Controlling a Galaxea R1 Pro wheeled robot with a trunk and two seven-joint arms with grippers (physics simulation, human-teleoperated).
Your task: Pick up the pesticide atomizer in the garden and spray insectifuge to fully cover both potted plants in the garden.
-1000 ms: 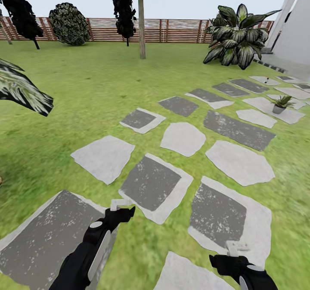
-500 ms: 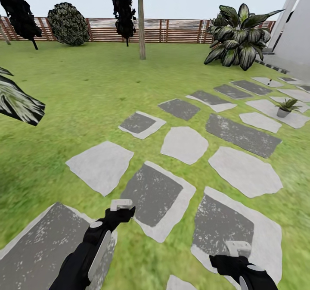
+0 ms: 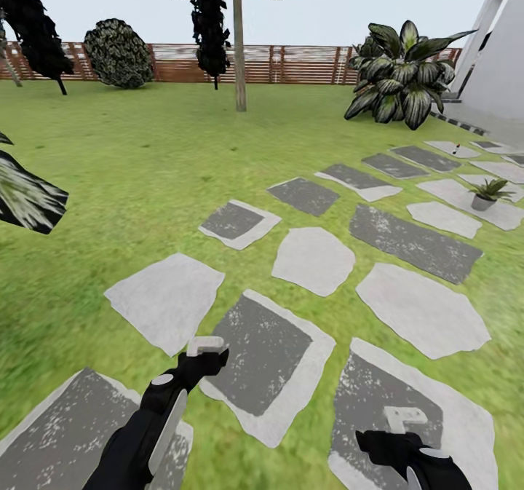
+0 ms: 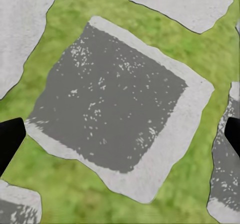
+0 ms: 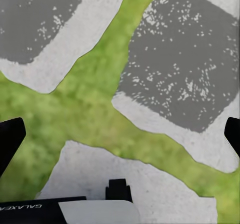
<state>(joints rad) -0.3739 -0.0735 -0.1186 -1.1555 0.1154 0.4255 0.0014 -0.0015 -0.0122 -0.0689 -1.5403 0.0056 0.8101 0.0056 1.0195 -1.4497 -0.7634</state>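
Rolling over the garden's stepping stones [image 3: 313, 259] with both pincers spread and empty, the robot is well clear of the potted plant [image 3: 486, 193] while seeking the atomizer.

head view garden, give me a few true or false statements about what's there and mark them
1. A small potted plant stands on a pale stepping stone at the far right. True.
2. The left gripper holds a spray bottle. False: it is open and holds nothing.
3. A brown slatted fence runs along the far edge of the lawn. True.
4. The right gripper rests on the potted plant. False: it hangs over a stepping stone close to the robot, far from the plant.
5. The large striped-leaf plant grows at the far left. False: it is at the far right, near the white wall.
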